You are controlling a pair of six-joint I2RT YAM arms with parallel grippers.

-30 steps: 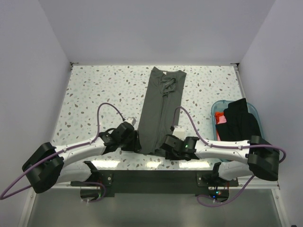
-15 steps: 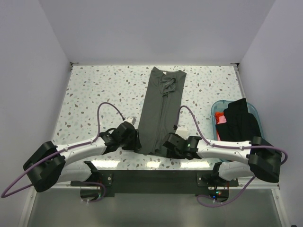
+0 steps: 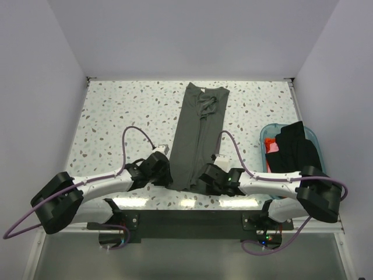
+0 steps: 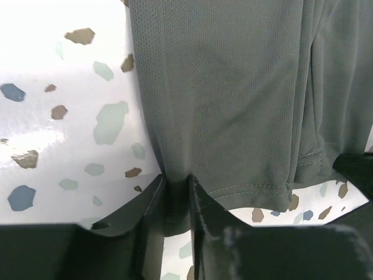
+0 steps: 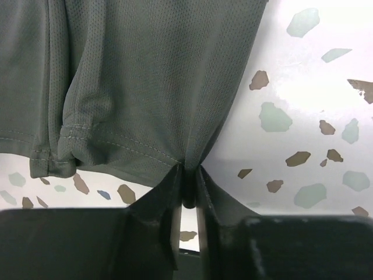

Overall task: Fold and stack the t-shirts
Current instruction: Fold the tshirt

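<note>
A dark grey-green t-shirt (image 3: pixel 198 134) lies folded into a long narrow strip down the middle of the speckled table, hem toward the arms. My left gripper (image 3: pixel 169 180) is shut on the hem's near left corner (image 4: pixel 175 186), cloth pinched between its fingers. My right gripper (image 3: pixel 202 178) is shut on the near right corner (image 5: pixel 187 169), the fabric bunched in its jaws. The t-shirt's stitched hem (image 5: pixel 105 140) sags between the two grips. Black and red-orange t-shirts (image 3: pixel 294 153) sit heaped in the tub at the right.
The translucent teal tub (image 3: pixel 264 137) stands at the table's right edge beside the right arm. White walls close off the table at the back and both sides. Purple cables loop above both forearms.
Both grippers have closed on the hem corners of the grey-green t-shirt. The arms have edged slightly inward toward the cloth.
</note>
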